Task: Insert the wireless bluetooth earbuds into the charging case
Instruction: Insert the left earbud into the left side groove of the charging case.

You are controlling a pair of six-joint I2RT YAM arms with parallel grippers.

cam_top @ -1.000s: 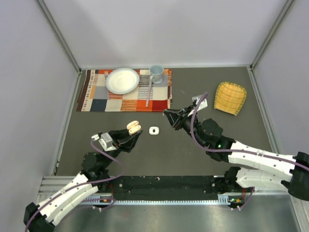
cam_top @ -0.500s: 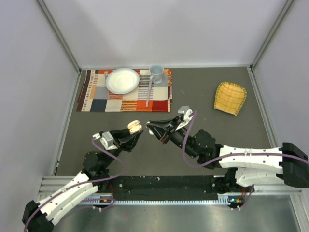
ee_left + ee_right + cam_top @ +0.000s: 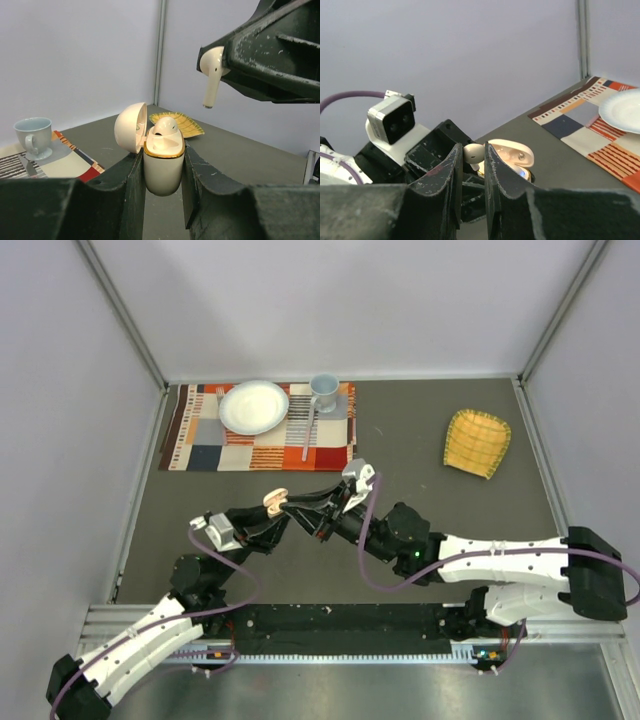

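The charging case (image 3: 161,177) is the reference point. It stands upright with its lid (image 3: 129,127) hinged open to the side, above the table. The left gripper (image 3: 162,155) has its fingers pressed against the two side walls of the case body, below the gold rim.

One earbud (image 3: 165,127) is already seated in the case. A second earbud (image 3: 212,75) hangs above and to one side of the case opening, not touching it. The right gripper (image 3: 471,162) pinches this bud by its rounded head, and the stem points down, clear of the fingers.

Handling, as judged:
- The bud is very light, rigid and glossy, so it can slip or twist in the pinch.
- Hold the head only, and keep the stem free to enter its well.
- Whether the empty well lies directly beneath cannot be told.
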